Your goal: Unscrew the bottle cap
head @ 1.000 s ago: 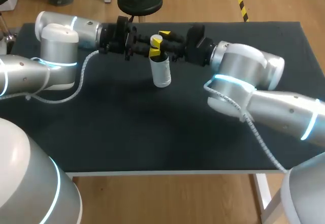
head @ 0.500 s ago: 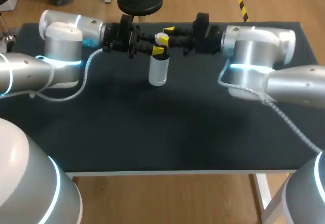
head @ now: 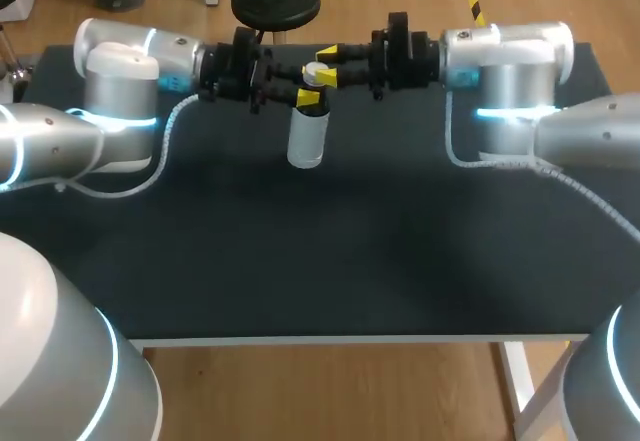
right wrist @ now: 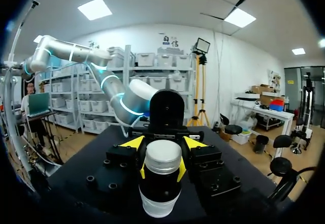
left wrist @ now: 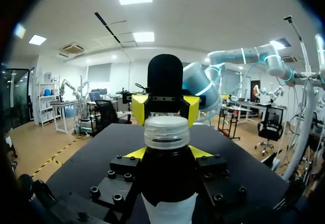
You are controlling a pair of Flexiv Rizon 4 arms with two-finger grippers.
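The left gripper pinches the bottle by its dark neck, just under the cap, with a yellow tip pressed on each side. The right gripper sits opposite it at cap height; whether it grips the cap cannot be told. The bottle stands roughly upright over the far middle of the dark surface.

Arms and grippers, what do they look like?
The left arm and right arm are silver-grey rounded tubes with glowing light-blue rings at the joints. A white coiled cable runs along each. The left gripper and right gripper are black, bolted blocks with bright yellow fingertips.
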